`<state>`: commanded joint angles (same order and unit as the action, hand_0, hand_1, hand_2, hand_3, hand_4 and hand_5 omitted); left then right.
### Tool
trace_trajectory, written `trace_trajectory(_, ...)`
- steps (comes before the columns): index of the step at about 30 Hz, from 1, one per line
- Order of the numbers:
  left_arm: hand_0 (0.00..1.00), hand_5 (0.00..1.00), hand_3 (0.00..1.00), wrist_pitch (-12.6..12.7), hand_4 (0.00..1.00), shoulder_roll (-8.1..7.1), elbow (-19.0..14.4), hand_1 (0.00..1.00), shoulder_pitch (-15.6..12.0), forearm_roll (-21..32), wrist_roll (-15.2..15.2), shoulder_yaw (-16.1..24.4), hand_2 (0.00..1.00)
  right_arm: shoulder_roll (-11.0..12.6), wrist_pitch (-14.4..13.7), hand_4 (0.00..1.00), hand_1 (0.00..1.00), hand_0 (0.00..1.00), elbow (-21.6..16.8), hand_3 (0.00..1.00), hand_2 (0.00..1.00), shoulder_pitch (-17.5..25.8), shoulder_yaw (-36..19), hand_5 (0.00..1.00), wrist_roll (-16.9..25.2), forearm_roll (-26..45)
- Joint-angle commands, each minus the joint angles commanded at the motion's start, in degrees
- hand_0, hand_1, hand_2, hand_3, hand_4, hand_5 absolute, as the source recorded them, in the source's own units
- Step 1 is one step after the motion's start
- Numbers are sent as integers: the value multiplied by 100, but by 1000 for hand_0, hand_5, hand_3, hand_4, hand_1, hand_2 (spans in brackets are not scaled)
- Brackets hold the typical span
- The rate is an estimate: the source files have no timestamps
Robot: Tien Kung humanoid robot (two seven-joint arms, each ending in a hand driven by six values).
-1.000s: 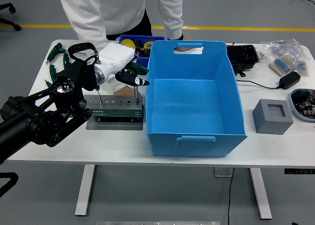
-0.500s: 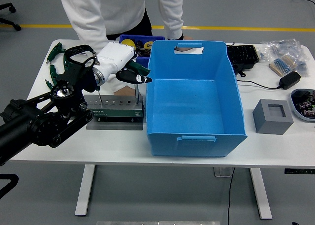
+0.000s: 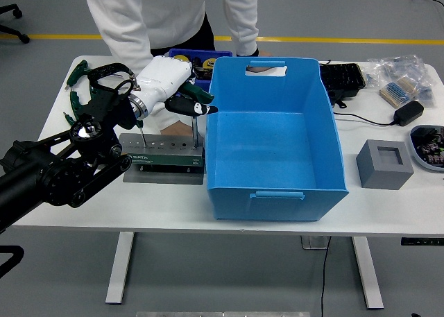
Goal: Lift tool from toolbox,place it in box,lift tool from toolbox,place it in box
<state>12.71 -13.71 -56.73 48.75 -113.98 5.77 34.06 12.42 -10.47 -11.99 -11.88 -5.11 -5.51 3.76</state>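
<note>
A green tool holder (image 3: 161, 154) sits on a grey mat at the table's left, just left of the big blue box (image 3: 274, 140). My left hand (image 3: 182, 93), white with dark fingers, is shut on the black-and-green handle of a screwdriver (image 3: 191, 112). Its thin shaft points down to the holder's right end, with the tip right at the holder's top. Another thin tool (image 3: 139, 132) stands upright near the holder's left end. The blue box is empty inside. My right hand is out of sight.
A person in white stands at the far side, one hand (image 3: 175, 128) resting on the table behind the holder. Green tools (image 3: 78, 76) lie at far left. A small blue bin (image 3: 195, 62) sits behind my hand. A grey foam block (image 3: 384, 164), charger and parts bags lie at right.
My left hand has risen a little and moved slightly away, drawing the screwdriver up out of the holder. The person and the blue box have stayed put.
</note>
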Motion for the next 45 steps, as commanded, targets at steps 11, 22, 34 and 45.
trace_trajectory(11,146,636,6,-204,791,-164,-401,2,48,-11,-71,173,19,-13,-5,846,708,700,4,610,761,20,-19,730,-7,-18)
trace_trajectory(22,146,579,4,-450,759,-373,-755,2,294,101,-122,287,15,-29,-8,845,708,700,9,610,761,53,-48,729,-17,-44)
trace_trajectory(34,146,560,4,-684,753,-587,-1007,2,718,280,-106,295,13,-37,-11,844,707,700,9,610,761,75,-65,728,-24,-57)
trace_trajectory(45,146,522,5,-790,754,-575,-1519,2,1083,472,-17,513,13,-24,-6,843,706,700,9,609,761,59,-67,726,-27,-69)
